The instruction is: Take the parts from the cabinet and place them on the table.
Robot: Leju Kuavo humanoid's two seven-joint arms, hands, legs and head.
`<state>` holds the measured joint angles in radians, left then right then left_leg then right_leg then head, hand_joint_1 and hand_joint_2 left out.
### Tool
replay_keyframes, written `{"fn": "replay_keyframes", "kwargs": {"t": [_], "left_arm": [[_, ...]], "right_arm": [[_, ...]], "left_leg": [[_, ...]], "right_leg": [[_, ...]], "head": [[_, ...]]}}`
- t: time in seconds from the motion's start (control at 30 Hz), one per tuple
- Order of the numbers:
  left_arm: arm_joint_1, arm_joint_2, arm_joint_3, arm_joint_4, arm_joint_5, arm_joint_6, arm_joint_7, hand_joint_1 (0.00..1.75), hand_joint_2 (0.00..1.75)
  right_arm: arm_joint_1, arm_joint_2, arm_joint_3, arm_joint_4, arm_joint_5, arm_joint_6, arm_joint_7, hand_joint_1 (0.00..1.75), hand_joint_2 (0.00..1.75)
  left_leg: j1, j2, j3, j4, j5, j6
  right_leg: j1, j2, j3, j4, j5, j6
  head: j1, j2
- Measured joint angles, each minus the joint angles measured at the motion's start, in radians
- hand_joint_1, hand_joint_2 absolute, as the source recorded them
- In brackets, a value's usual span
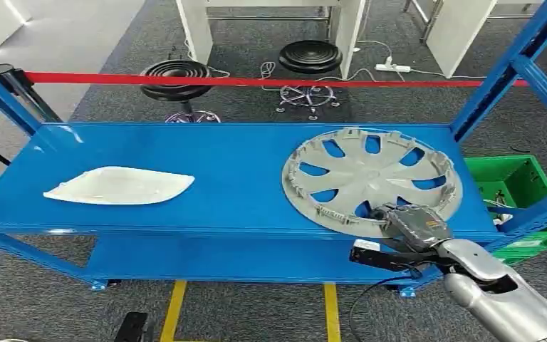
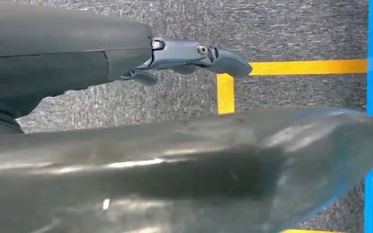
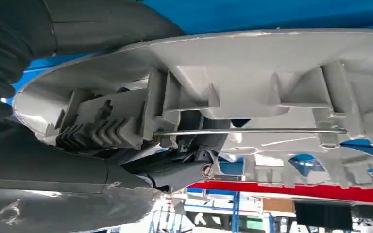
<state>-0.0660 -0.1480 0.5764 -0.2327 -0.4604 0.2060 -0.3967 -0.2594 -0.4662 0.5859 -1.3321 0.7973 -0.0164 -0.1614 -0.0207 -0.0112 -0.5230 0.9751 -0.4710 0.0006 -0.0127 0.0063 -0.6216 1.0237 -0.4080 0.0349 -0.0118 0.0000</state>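
Currently the grey plastic spoked wheel cover (image 1: 372,181) lay on the blue metal shelf (image 1: 221,164), right side; right hand (image 1: 414,226) gripped its near rim, fingers (image 3: 175,172) hooked under. Pick step underway. Next likely needs a level lift clear. Left hand (image 2: 194,56) hung idle, whether curled or apart I couldn't tell

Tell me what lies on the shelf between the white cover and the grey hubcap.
Nothing: the head view shows bare blue shelf between the white cover and the hubcap.
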Motion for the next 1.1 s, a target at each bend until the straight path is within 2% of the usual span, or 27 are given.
{"fn": "replay_keyframes", "kwargs": {"t": [0.47, 0.8, 1.03, 1.1], "left_arm": [[0.001, 0.000, 0.001, 0.000, 0.008, 0.002, -0.003, 0.00, 0.00], [0.002, 0.000, 0.008, 0.000, 0.013, -0.009, -0.021, 0.00, 0.00], [0.002, 0.000, 0.017, 0.000, 0.017, -0.016, -0.021, 0.00, 0.00], [0.003, 0.000, 0.020, 0.000, 0.020, -0.016, -0.029, 0.00, 0.00]], "right_arm": [[0.023, -0.026, 0.012, -0.119, 0.027, -0.008, 0.005, 1.75, 1.75], [0.069, -0.057, 0.007, -0.270, 0.075, -0.075, 0.012, 1.75, 1.75], [0.079, -0.061, 0.005, -0.313, 0.083, -0.083, 0.013, 1.75, 1.75], [0.089, -0.061, 0.002, -0.317, 0.097, -0.110, 0.012, 1.75, 1.75]], "left_leg": [[0.000, 0.000, -0.002, 0.000, 0.001, 0.000], [0.000, 0.000, -0.003, 0.000, 0.001, 0.000], [0.000, 0.000, -0.003, 0.000, 0.001, 0.000], [0.000, 0.000, -0.003, 0.000, 0.001, 0.000]], "right_leg": [[0.000, 0.000, -0.003, 0.000, 0.001, 0.000], [0.000, 0.000, -0.004, 0.000, 0.001, 0.000], [0.000, 0.000, -0.004, 0.000, 0.001, 0.000], [0.000, -0.001, -0.004, 0.000, 0.001, 0.000]], "head": [[0.000, 0.000], [0.000, 0.000], [-0.001, 0.000], [0.000, 0.000]]}}
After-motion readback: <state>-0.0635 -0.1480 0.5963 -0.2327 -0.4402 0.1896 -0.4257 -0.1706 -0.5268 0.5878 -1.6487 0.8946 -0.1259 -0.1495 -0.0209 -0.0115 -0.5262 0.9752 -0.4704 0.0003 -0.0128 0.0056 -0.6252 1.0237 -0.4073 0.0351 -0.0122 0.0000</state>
